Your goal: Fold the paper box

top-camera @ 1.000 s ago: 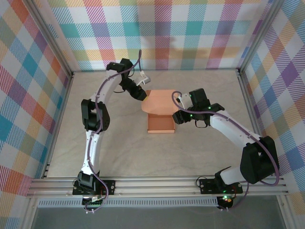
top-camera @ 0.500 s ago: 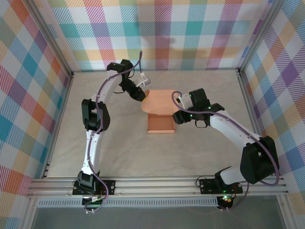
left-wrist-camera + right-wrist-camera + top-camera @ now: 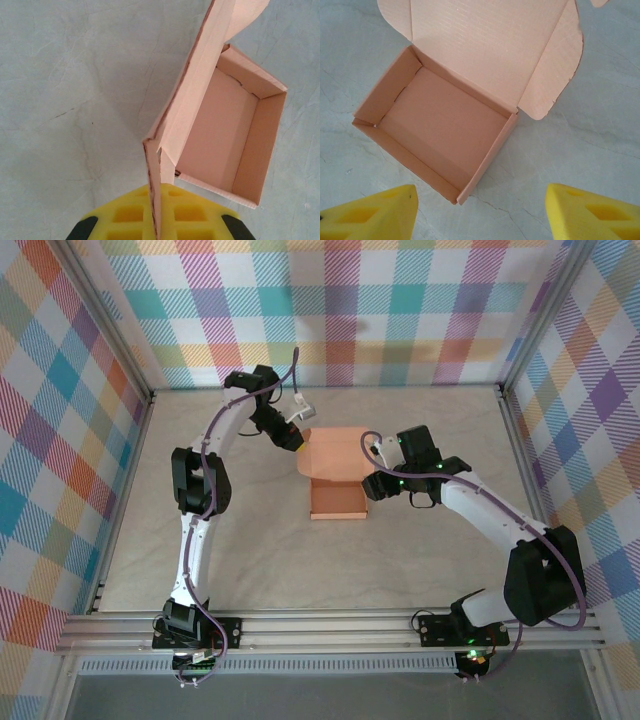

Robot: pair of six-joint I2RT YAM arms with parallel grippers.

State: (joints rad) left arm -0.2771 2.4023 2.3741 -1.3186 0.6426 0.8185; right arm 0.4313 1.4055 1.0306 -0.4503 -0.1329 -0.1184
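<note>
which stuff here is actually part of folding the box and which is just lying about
Part of the job:
- paper box, tray formed, lid raised
- left gripper, shut on the lid's side flap
- right gripper, open above the tray

Just surroundings:
- table
- checked walls
- metal frame
These are all fixtures rather than loose things.
</note>
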